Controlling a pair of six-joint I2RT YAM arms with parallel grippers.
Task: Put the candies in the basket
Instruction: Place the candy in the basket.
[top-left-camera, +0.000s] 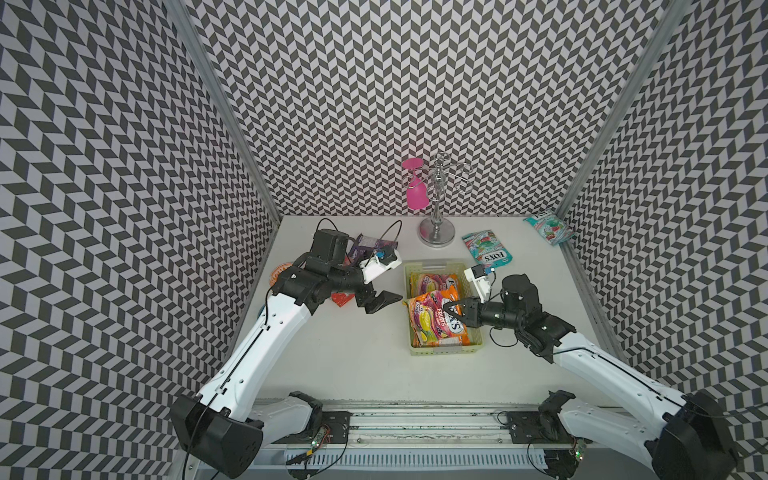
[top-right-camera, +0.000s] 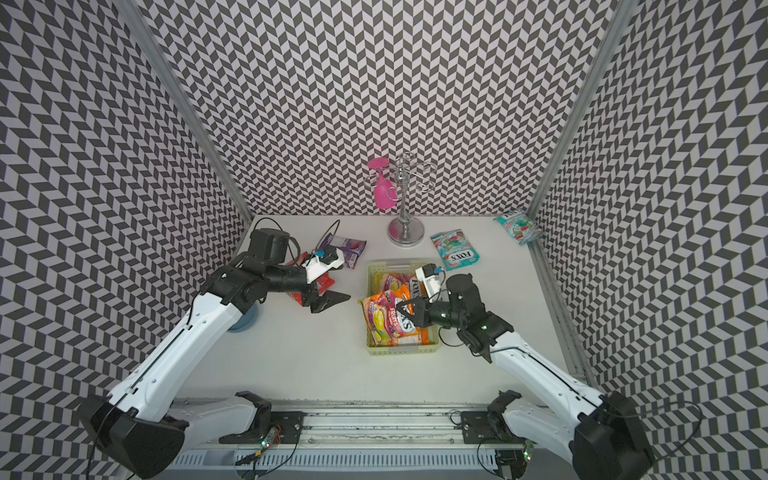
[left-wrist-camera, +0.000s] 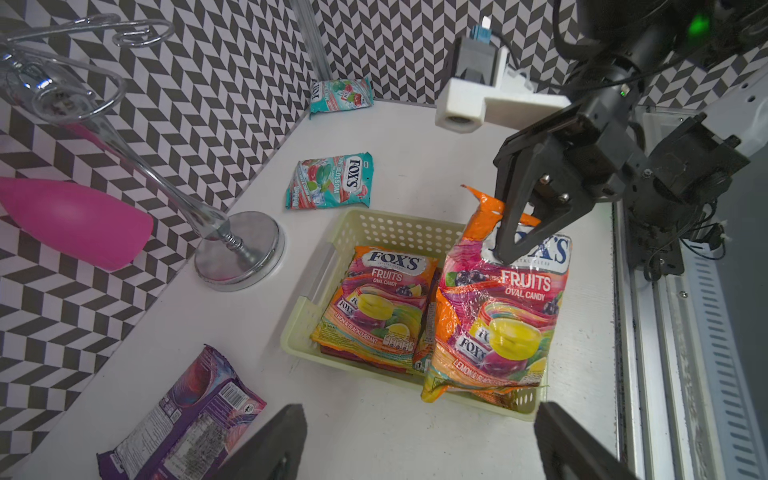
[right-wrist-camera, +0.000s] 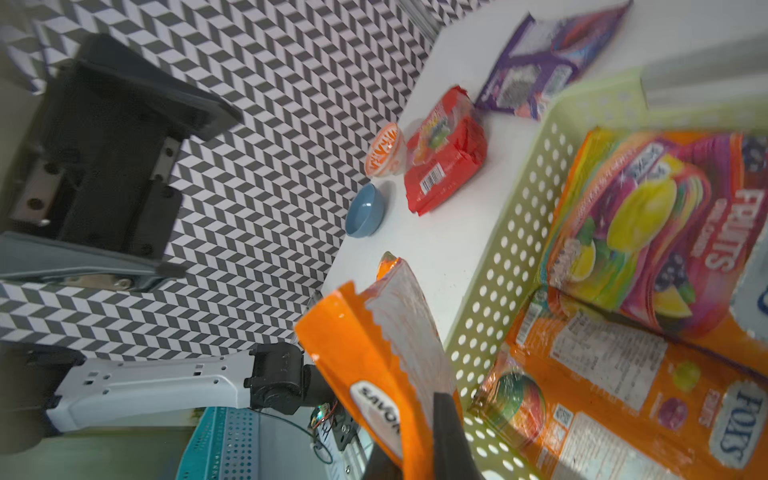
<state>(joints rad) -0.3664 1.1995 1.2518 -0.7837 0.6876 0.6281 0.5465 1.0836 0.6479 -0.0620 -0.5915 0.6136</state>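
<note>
The pale green basket (top-left-camera: 436, 264) (left-wrist-camera: 395, 232) holds several orange candies bags (top-left-camera: 432, 282). My right gripper (top-left-camera: 448, 309) (left-wrist-camera: 505, 253) is shut on the top edge of another orange bag (top-left-camera: 432, 328) (left-wrist-camera: 498, 316) (right-wrist-camera: 374, 353), which hangs tilted over the basket's left side, its lower end on the rim. My left gripper (top-left-camera: 384, 303) (left-wrist-camera: 419, 440) stands open and holds nothing, just left of the basket. Outside the basket lie a red bag (top-left-camera: 343, 298) (right-wrist-camera: 444, 149), a purple bag (top-right-camera: 345, 247) (left-wrist-camera: 187, 415) and two teal bags (top-left-camera: 486, 247) (top-left-camera: 548, 227).
A chrome stand (top-left-camera: 436, 232) with a pink glass (top-left-camera: 417, 191) hanging from it is behind the basket. An orange-patterned bowl (right-wrist-camera: 384, 151) and a blue bowl (right-wrist-camera: 365, 210) sit by the left wall, partly under my left arm.
</note>
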